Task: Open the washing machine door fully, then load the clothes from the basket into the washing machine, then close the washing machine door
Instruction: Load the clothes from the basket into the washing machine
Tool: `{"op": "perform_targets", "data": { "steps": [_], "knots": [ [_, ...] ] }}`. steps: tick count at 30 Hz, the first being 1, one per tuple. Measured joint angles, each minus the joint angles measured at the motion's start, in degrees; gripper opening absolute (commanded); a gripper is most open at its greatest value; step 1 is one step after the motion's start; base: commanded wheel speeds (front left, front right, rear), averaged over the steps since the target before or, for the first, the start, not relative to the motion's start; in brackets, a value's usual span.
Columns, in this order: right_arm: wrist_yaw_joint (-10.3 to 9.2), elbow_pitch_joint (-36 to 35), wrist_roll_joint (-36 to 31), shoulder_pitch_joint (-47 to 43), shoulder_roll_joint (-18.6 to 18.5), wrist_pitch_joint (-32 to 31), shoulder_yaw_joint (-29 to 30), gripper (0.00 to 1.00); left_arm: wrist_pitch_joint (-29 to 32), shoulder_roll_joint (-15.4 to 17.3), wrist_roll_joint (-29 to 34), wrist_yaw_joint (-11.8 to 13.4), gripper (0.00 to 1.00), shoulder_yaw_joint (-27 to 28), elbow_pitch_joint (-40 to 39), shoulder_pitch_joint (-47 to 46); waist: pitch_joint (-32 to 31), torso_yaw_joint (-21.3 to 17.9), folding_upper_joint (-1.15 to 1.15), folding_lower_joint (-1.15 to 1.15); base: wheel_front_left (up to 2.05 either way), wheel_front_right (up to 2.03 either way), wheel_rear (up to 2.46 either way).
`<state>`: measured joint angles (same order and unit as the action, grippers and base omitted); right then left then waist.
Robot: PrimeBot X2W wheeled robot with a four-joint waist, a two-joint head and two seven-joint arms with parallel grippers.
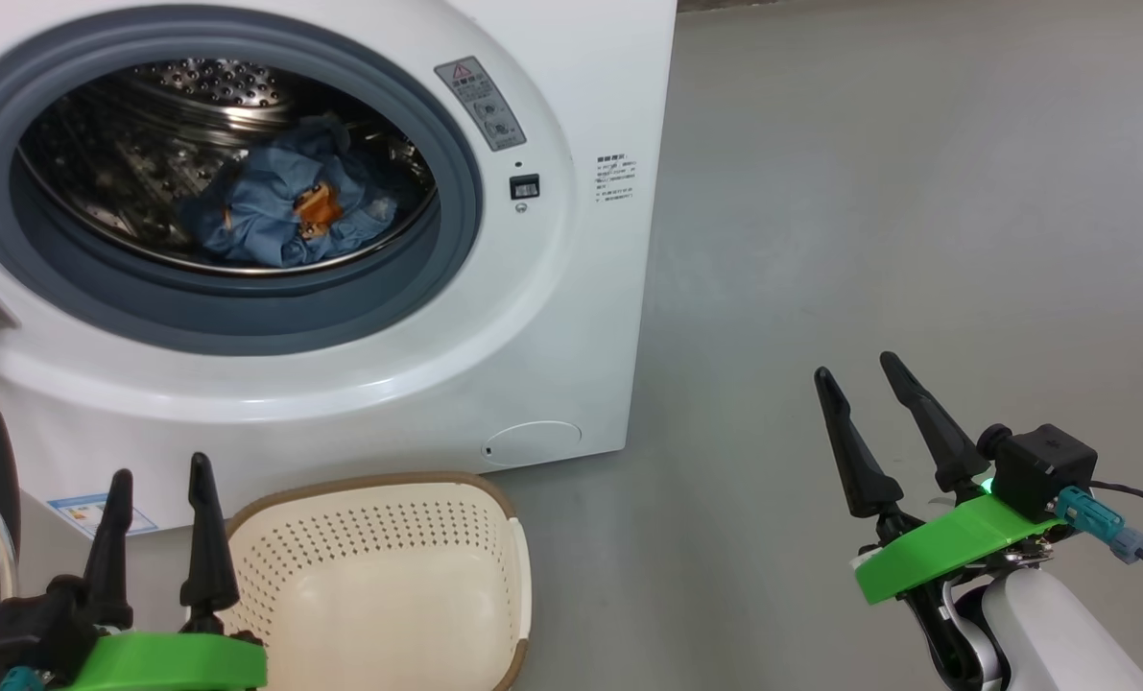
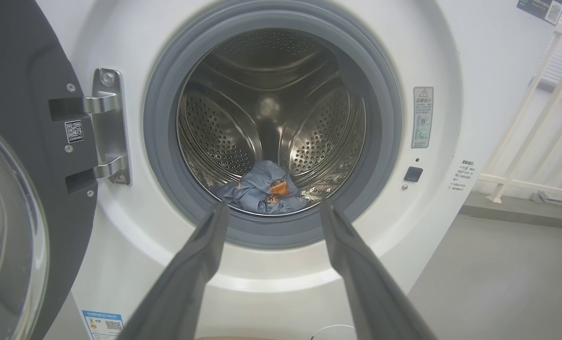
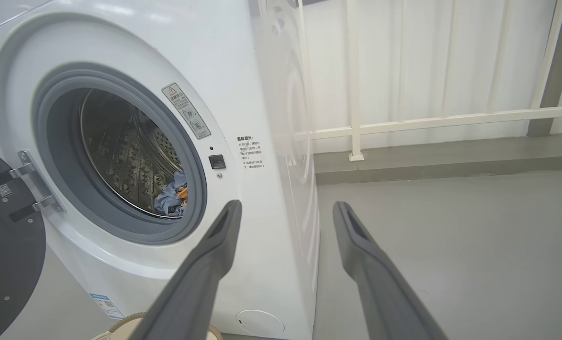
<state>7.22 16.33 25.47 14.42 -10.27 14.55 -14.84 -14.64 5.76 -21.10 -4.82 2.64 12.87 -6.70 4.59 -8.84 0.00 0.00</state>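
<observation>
Clothes (image 1: 288, 206): lay in a crumpled blue heap with an orange patch, low in the drum (image 1: 197, 106) of the washing machine (image 1: 571, 317).
Seal (image 1: 245, 317): grey-blue ring around the washing machine's opening; the clothes sat behind it.
Door (image 2: 21, 61): stood swung open on the steel hinge (image 2: 108, 123) at the washing machine's left side, as the robot faced it.
Basket (image 1: 369, 480): stood on the floor just in front of the washing machine, below the opening; its inside showed bare cream plastic.
Left gripper (image 1: 160, 468): hung in front of the washing machine, just beside the basket, fingers spread apart and gripping nothing, pointed at the opening.
Right gripper (image 1: 856, 365): hung off the washing machine's right front corner, above the floor (image 1: 916, 192), fingers apart, gripping nothing.
Railing (image 3: 403, 123): white, beyond the washing machine's right side.
</observation>
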Motion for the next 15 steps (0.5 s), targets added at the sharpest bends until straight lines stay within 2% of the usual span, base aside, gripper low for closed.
{"op": "perform_targets", "data": {
  "steps": [15],
  "knots": [
    [0.01,0.1,0.0,0.0,0.0,0.0,0.0,1.00,0.0,-0.5,0.2,-0.2,1.00,0.8,0.2,0.0,0.4,0.2,0.00,0.00,0.00,0.00,0.00]
  ]
}}
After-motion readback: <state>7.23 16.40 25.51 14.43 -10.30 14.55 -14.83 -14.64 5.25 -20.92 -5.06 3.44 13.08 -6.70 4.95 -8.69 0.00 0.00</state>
